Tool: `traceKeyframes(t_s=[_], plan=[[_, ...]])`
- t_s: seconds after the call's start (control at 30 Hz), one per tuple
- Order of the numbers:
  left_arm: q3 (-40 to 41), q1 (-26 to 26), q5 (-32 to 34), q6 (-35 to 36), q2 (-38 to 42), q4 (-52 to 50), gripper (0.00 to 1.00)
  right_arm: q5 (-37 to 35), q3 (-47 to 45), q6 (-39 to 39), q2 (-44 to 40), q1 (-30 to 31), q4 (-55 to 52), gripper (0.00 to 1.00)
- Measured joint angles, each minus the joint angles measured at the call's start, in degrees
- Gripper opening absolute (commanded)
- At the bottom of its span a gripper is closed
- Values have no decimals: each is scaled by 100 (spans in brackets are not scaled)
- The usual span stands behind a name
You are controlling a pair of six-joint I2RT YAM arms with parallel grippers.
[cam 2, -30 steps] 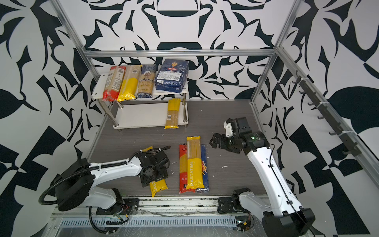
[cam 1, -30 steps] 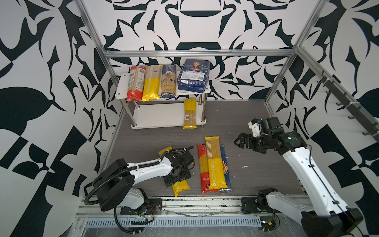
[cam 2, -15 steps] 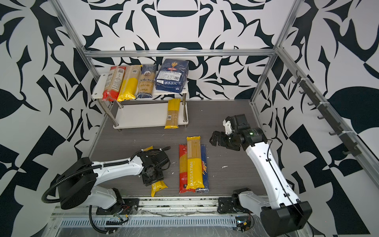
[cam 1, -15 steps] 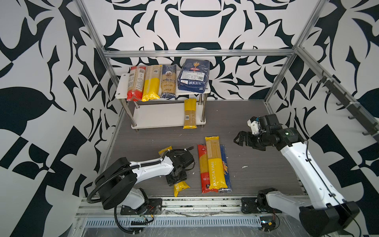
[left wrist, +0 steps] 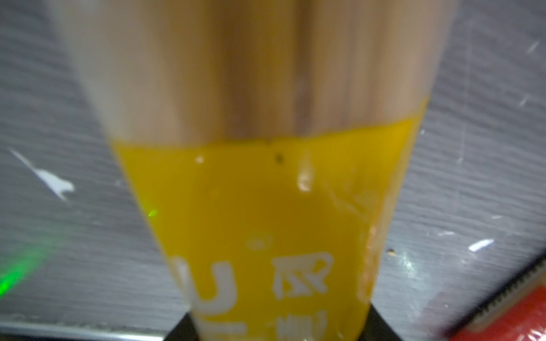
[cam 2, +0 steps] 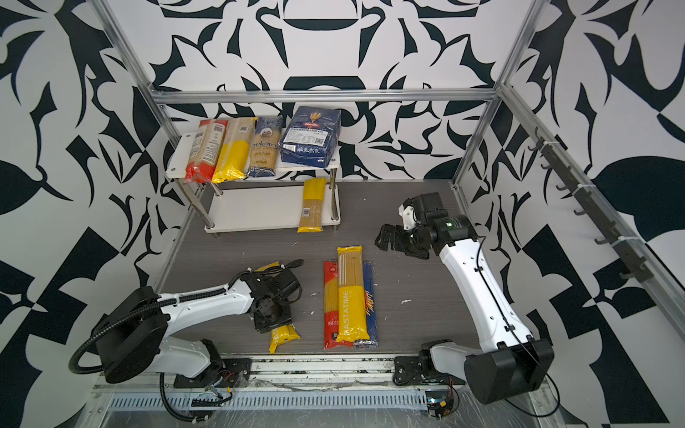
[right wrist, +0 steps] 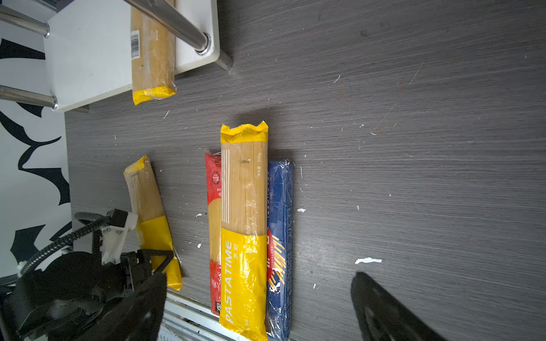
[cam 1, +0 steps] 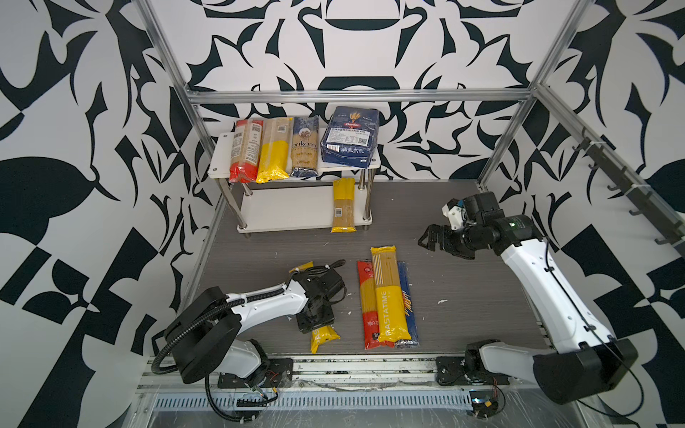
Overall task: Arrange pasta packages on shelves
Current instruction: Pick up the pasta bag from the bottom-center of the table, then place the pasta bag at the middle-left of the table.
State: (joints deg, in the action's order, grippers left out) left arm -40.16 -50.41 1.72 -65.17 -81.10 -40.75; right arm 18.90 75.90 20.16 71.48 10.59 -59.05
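Note:
The shelves (cam 1: 222, 148) stand at the back left. Their top board carries a red, a yellow and a dark-blue pack beside a wide Barilla bag (cam 1: 350, 137). One yellow pack (cam 1: 343, 207) lies on the lower board (cam 1: 289, 207), overhanging its front edge. A yellow pasta package (cam 1: 324, 335) (left wrist: 266, 221) lies on the floor with my left gripper (cam 1: 315, 318) (left wrist: 280, 327) shut on it, pointing down. To its right are three more packs: yellow PASTATIME (cam 1: 387, 296) (right wrist: 243, 206) on top of red (cam 1: 367, 304) and blue (cam 1: 407, 296). My right gripper (cam 1: 432, 242) (right wrist: 260, 277) hangs open and empty above the floor, right of the shelves.
Aluminium frame bars (cam 1: 356, 97) run along the patterned walls at the back and sides. A metal rail (cam 1: 333, 367) with both arm bases edges the front. A row of hooks (cam 1: 630, 192) lines the right wall. White scraps dot the dark floor (cam 1: 463, 207).
My left gripper has closed onto the yellow package on the floor. The right arm has barely shifted and stays open.

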Motion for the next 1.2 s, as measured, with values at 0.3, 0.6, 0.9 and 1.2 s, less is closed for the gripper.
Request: traceKeyframes(t_s=[0.3, 0.6, 0.9, 1.2], plan=[[-175, 476, 765, 715, 2, -129, 0, -4, 87, 7, 22, 0, -15, 100], [-562, 546, 1593, 1165, 385, -490, 0, -28, 184, 76, 22, 0, -22, 100], [-592, 658, 1996, 1445, 940, -610, 0, -26, 184, 199, 26, 0, -11, 100], [-273, 664, 2240, 1550, 1596, -551, 0, -26, 243, 275, 55, 0, 24, 100]])
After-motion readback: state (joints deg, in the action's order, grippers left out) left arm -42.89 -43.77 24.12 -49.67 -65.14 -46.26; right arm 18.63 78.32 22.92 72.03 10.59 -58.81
